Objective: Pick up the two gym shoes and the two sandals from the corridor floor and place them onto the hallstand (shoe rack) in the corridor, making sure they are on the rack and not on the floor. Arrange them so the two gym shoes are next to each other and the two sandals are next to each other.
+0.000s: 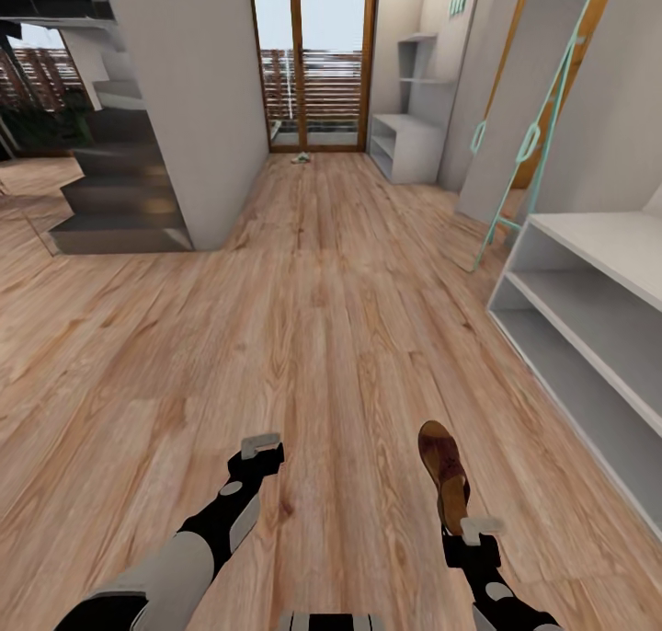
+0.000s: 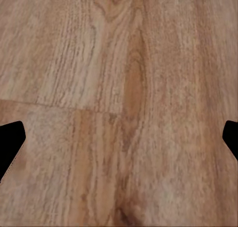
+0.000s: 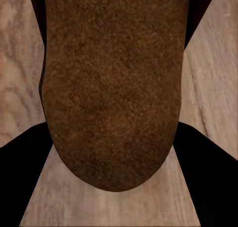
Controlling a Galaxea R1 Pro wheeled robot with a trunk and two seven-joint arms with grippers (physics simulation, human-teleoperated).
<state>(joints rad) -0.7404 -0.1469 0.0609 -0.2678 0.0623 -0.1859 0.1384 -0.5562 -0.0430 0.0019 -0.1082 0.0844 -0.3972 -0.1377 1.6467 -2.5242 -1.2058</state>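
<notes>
My right claw (image 1: 457, 519) pinches the flat brown leather sandal (image 1: 443, 470) clear of the wood-plank floor (image 1: 349, 337) for racking, while my left claw (image 1: 260, 447) hangs spread, empty.

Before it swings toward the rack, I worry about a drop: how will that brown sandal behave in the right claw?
The sandal is held by one end and juts forward without sagging, so probably fairly stiff. It looks flat and slim, so likely light. Its matte, grainy sole should resist slipping in the right claw.
</notes>
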